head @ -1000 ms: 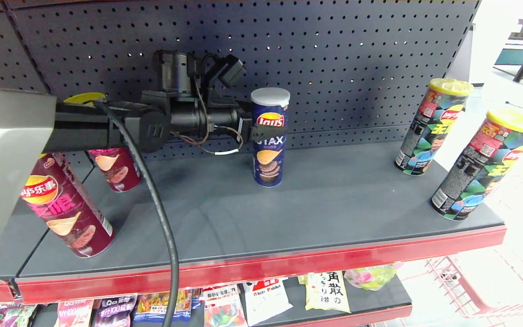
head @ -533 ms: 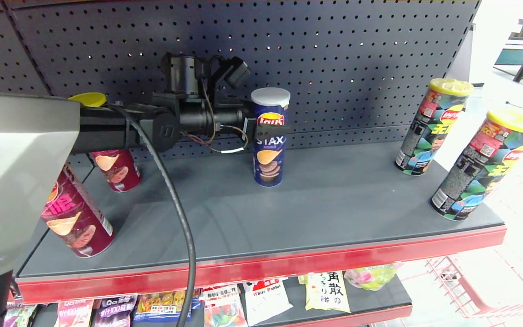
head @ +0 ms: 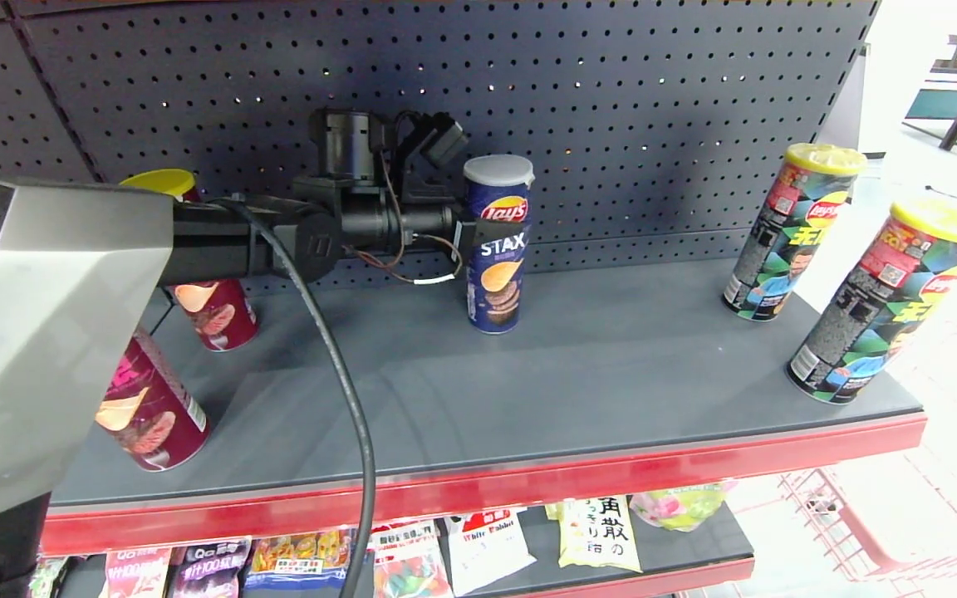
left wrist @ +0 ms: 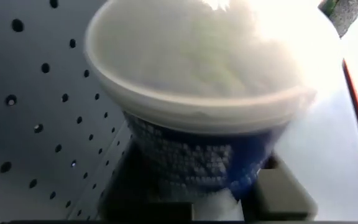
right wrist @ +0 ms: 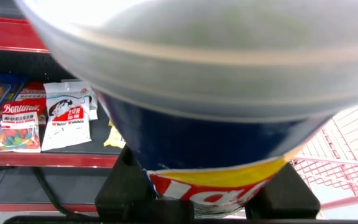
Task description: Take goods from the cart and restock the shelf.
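Placing step: the left hand [head: 491, 239] is clamped around a blue chip can [head: 502, 286], nearly upright by the pegboard [head: 653, 100] on the top shelf [head: 611, 374]; next it likely needs to let go, while the right hand [right wrist: 204, 190] grips a 2nd can [right wrist: 216, 143].

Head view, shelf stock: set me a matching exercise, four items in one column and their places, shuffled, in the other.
Items:
1. blue can
2. maroon cans
3. yellow-lidded cans
4. snack bags

Places:
A. right end of the top shelf
B. lower shelf
C. mid-shelf by the pegboard, in the left gripper
D. left end of the top shelf

Pairs: 1-C, 2-D, 3-A, 4-B.
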